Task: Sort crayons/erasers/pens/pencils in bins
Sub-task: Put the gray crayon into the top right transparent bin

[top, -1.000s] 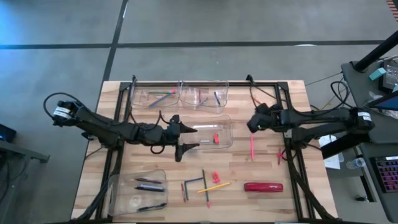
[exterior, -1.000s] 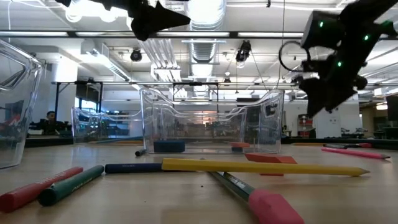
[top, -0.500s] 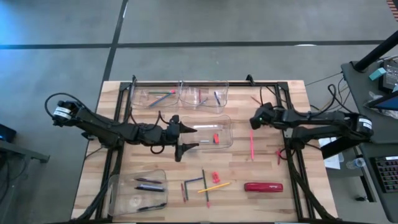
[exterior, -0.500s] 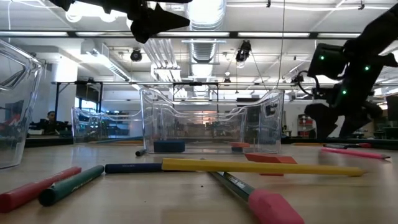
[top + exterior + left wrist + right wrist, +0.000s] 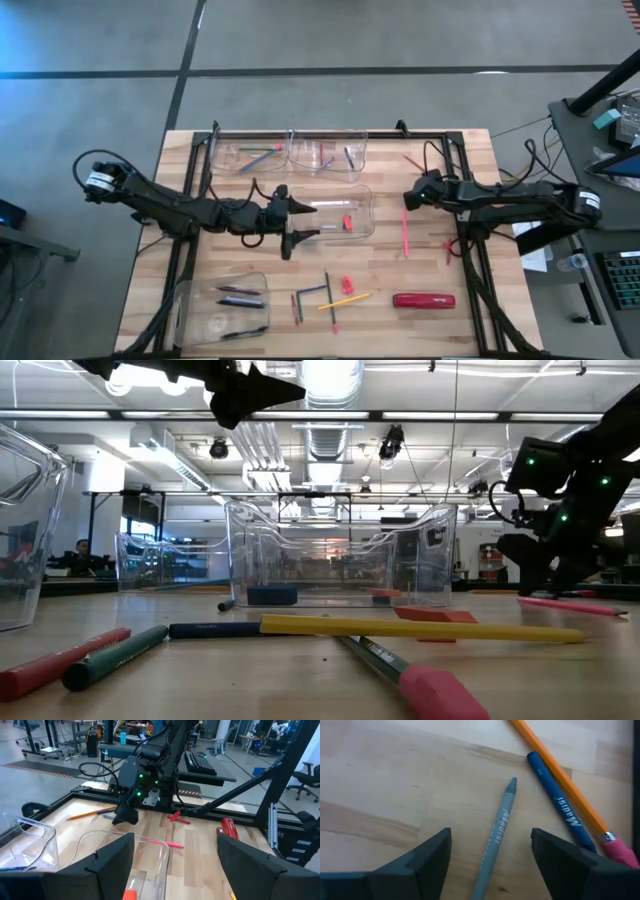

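Observation:
My right gripper [image 5: 408, 196] [image 5: 490, 855] hangs open just above the wood right of the table's middle, one finger on each side of a grey crayon [image 5: 494, 845] and touching nothing. A blue crayon [image 5: 555, 802] and an orange pencil [image 5: 560, 775] with a pink eraser tip lie flat beside it. A pink pencil [image 5: 405, 236] lies nearer the front. My left gripper [image 5: 300, 226] [image 5: 175, 865] is open and held level over the middle bin [image 5: 362, 200], in which a red eraser [image 5: 347, 222] lies.
Two bins [image 5: 250, 156] [image 5: 330, 152] stand at the far edge and one [image 5: 222, 308] at the near left, each with sticks inside. Near the front lie loose pencils and crayons [image 5: 325, 296], a red eraser [image 5: 347, 285] and a large red oblong [image 5: 424, 300]. Black frame rails [image 5: 462, 240] border the table.
My right gripper has sunk from well above the table down close to the wood beside the pink pencil, tipping more steeply downward. My left gripper has kept still over the middle bin.

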